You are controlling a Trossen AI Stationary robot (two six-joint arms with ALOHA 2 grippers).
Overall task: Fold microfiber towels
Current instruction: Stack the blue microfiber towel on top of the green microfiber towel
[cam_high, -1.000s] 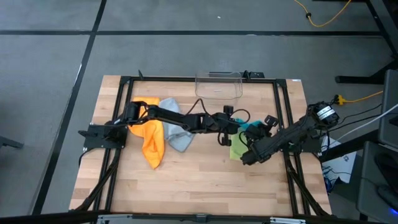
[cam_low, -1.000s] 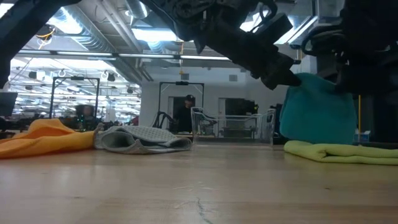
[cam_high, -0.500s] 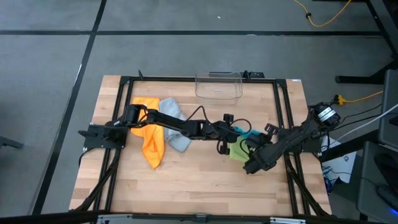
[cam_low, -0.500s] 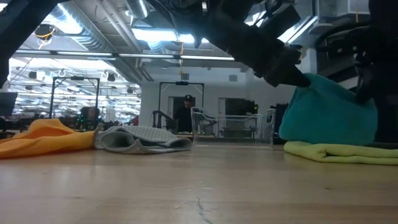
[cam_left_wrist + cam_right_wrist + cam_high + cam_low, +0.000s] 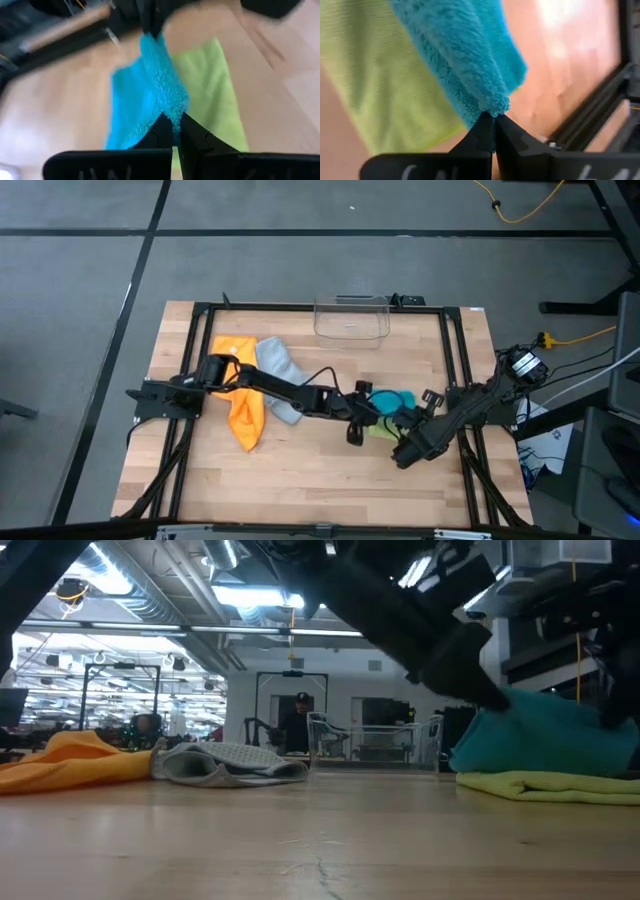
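Note:
A teal towel point(image 5: 391, 398) is held up between my two grippers over a folded lime green towel point(image 5: 384, 428), which lies flat right of the table's middle. My left gripper point(image 5: 373, 409) is shut on one end of the teal towel and my right gripper point(image 5: 409, 423) on the other. In the low view the teal towel point(image 5: 545, 736) sags onto the lime green towel point(image 5: 545, 785). An orange towel point(image 5: 245, 405) and a light grey towel point(image 5: 279, 375) lie crumpled at the left. My left gripper pinches a bunched corner of the teal towel point(image 5: 173, 111) between its two shut fingers, slanting down from the table's left. The cloth runs taut from there toward the other gripper. My right gripper pinches another bunched corner point(image 5: 494, 106) between its shut fingers, coming steeply from above on the right. The cloth spreads away from the fingers, and its lower part rests on the lime green towel.
A clear plastic bin point(image 5: 352, 316) stands at the far edge, in the middle. A black frame point(image 5: 455, 360) runs around the tabletop. Bare wood point(image 5: 310, 470) lies toward the near edge.
Both grippers have moved toward the table's near edge and sunk, carrying the teal towel. The towel hung tall a second ago; now it lies lower and flatter over the lime green towel. Both grippers have stayed shut.

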